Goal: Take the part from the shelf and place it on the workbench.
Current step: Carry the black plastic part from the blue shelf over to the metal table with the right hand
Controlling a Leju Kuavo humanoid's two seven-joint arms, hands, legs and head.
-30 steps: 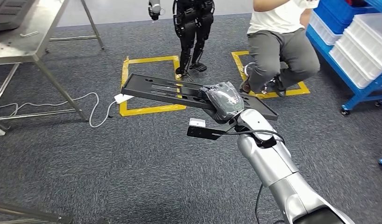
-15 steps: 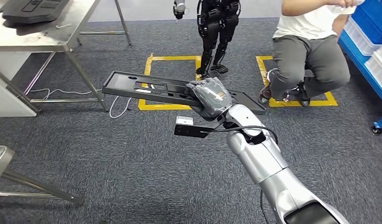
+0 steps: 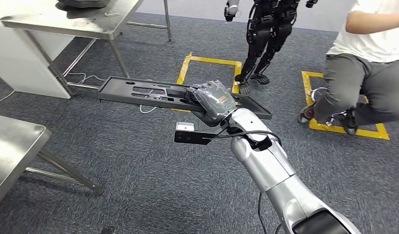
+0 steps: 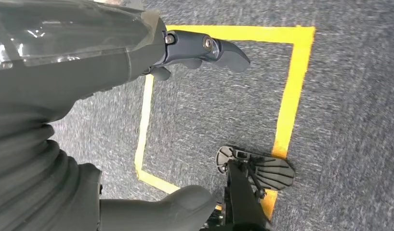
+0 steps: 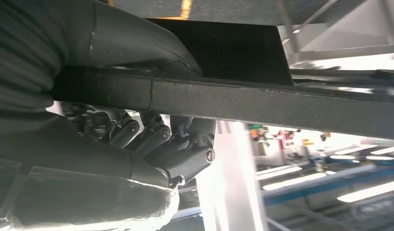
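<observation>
The part (image 3: 139, 91) is a long, flat black plate with slots, held level above the grey carpet. My right hand (image 3: 214, 100) grips it near its middle, and the plate reaches out to both sides of the hand. Seen from the right wrist, the dark fingers (image 5: 176, 144) curl against one face of the part's edge (image 5: 282, 108) and the thumb lies over the other. A steel workbench (image 3: 90, 24) stands at the far left with another dark part (image 3: 83, 4) on top. My left hand (image 4: 89, 72) hangs over the floor, fingers apart, holding nothing.
A second steel table (image 3: 12, 146) juts in at the near left. A person (image 3: 368, 78) crouches at the right. Another black humanoid robot (image 3: 266, 29) stands at the back. Yellow tape squares (image 3: 207, 61) mark the carpet, and a white cable (image 3: 80, 75) lies under the workbench.
The camera has turned to the left: the blue shelf has left the picture and the steel tables show more fully. My right hand still holds the part the same way.
</observation>
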